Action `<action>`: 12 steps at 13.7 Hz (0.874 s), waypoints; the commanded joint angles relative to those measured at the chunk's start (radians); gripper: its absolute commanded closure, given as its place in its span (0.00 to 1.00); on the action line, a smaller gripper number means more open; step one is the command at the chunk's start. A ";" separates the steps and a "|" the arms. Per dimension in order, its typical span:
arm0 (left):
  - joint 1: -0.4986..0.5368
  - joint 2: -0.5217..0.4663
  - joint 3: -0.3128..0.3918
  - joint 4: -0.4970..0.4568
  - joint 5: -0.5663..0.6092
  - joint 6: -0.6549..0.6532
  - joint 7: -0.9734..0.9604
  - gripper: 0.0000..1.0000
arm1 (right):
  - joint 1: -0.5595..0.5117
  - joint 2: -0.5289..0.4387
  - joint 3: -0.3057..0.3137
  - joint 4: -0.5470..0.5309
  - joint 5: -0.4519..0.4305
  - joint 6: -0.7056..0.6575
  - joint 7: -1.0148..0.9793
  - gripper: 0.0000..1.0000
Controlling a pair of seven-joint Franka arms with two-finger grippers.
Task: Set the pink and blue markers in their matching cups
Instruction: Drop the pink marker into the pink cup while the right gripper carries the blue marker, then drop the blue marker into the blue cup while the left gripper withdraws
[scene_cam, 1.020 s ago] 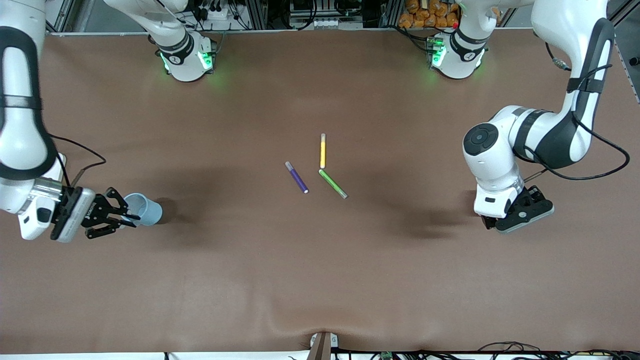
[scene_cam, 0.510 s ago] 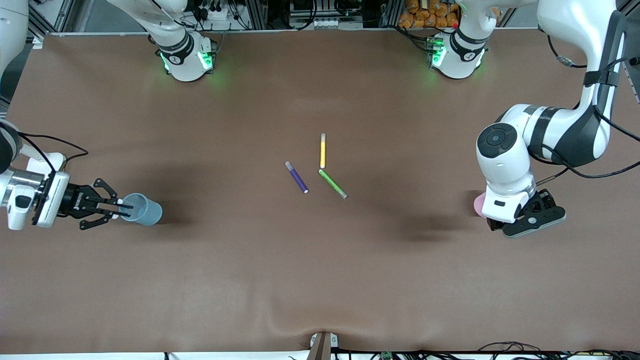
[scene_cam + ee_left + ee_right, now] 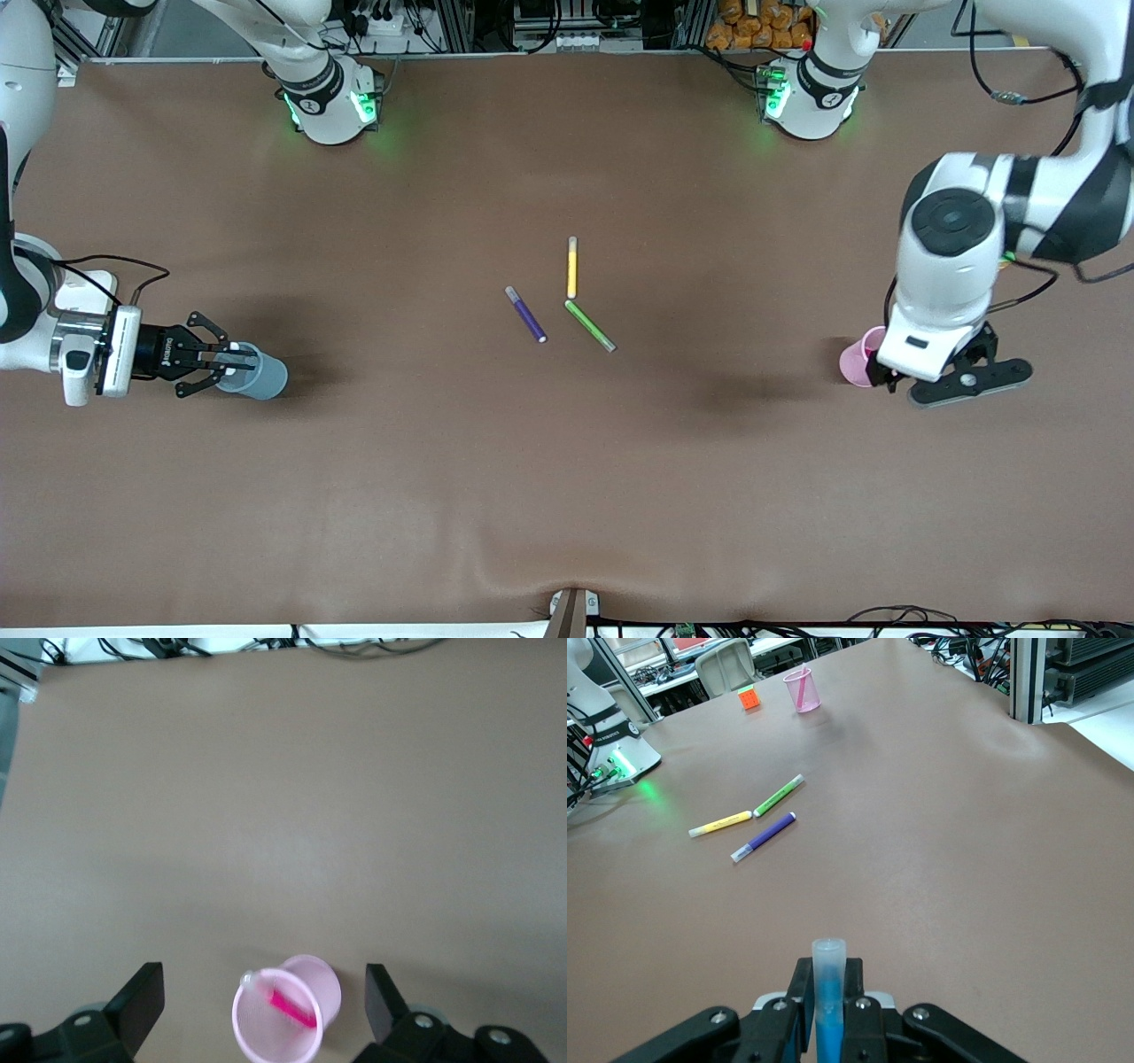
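Note:
The light blue cup stands at the right arm's end of the table. My right gripper lies level at its rim, shut on the blue marker, whose grey end points out past the fingertips. The cup is out of sight in the right wrist view. The pink cup stands at the left arm's end; the pink marker leans inside it, pale end at the rim. My left gripper hangs open over that cup, largely hidden under its wrist in the front view.
Three other markers lie at mid-table: yellow, green and dark purple. They also show in the right wrist view, the purple one closest. A small orange block shows beside the pink cup there.
My right gripper levelled out and brought the blue marker over the blue cup's rim. My left arm drew back toward its end of the table, uncovering the pink cup.

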 commanded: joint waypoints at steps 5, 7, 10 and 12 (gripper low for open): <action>0.003 -0.223 0.003 -0.011 -0.359 -0.212 0.269 0.00 | -0.040 0.009 0.015 -0.003 -0.008 -0.012 -0.017 1.00; 0.003 -0.272 0.018 -0.009 -0.432 -0.255 0.335 0.00 | -0.045 0.009 0.015 -0.002 -0.008 -0.001 -0.017 1.00; -0.005 -0.286 0.092 0.033 -0.583 -0.335 0.444 0.00 | -0.046 0.009 0.013 0.001 -0.011 0.016 -0.017 0.01; -0.006 -0.286 0.098 0.061 -0.585 -0.358 0.497 0.00 | -0.045 0.006 0.013 0.005 -0.023 0.024 -0.003 0.00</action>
